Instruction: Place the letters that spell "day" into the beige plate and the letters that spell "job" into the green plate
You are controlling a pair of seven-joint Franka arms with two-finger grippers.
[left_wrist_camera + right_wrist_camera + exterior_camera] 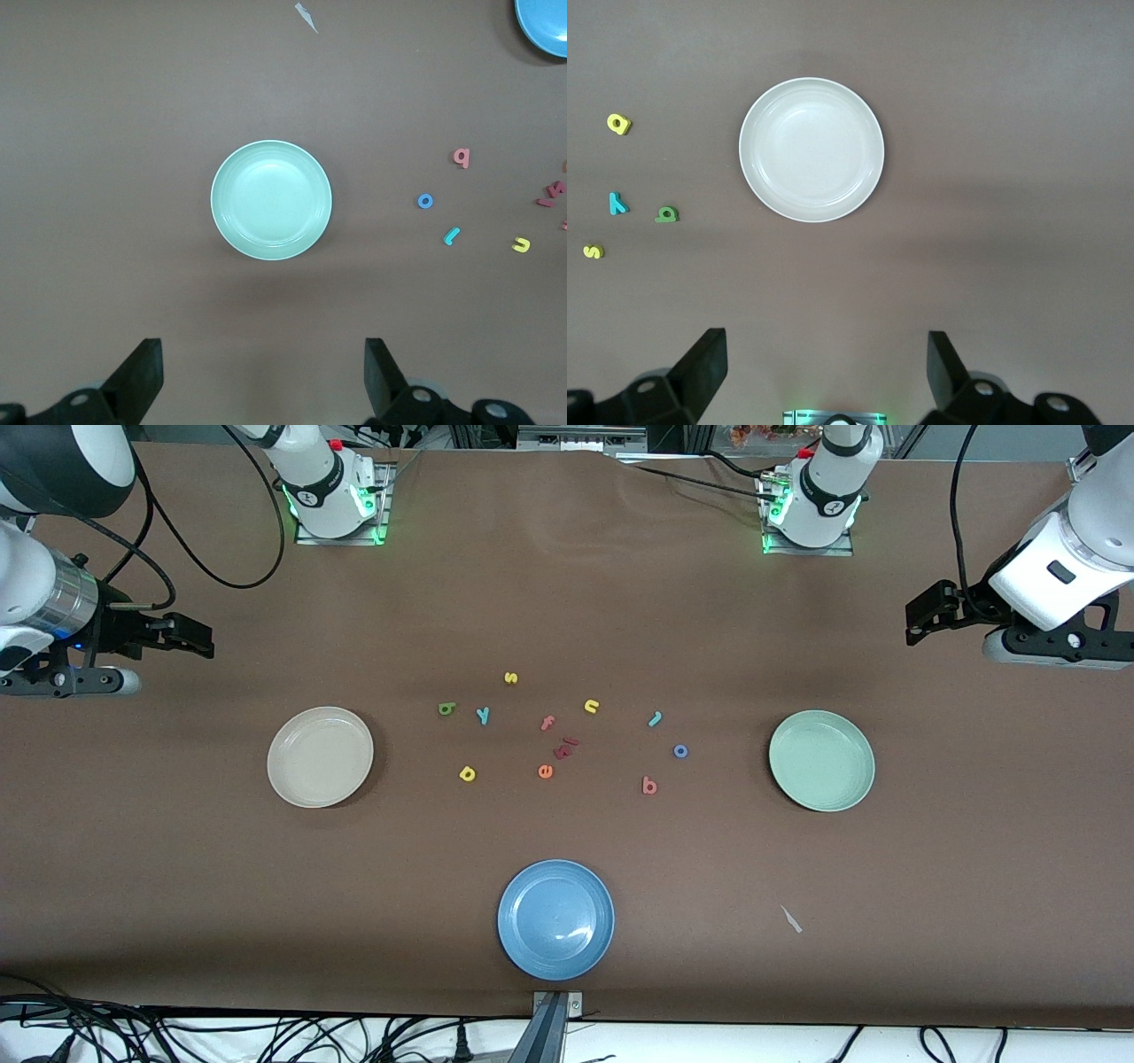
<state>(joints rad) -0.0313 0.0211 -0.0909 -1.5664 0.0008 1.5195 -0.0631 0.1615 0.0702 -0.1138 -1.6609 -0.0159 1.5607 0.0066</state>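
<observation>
The beige plate [320,756] [811,149] lies toward the right arm's end and the green plate [821,760] [271,200] toward the left arm's end, with nothing in either. Between them lie the green "d" [446,708] [667,214], teal "y" [483,715] [617,204], yellow "a" [467,774] [619,124], teal "j" [655,719] [452,235], blue "o" [680,751] [425,201] and salmon "b" [649,786] [462,158]. My right gripper [197,638] [824,372] hangs open over bare cloth at its end of the table. My left gripper [917,615] [264,376] hangs open likewise.
A blue plate [555,919] lies nearest the front camera. Other letters share the middle: yellow "s" [510,678], yellow "n" [592,707], salmon "f" [547,723], orange "e" [545,771] and dark red pieces [565,747]. A pale scrap [791,919] lies on the brown cloth.
</observation>
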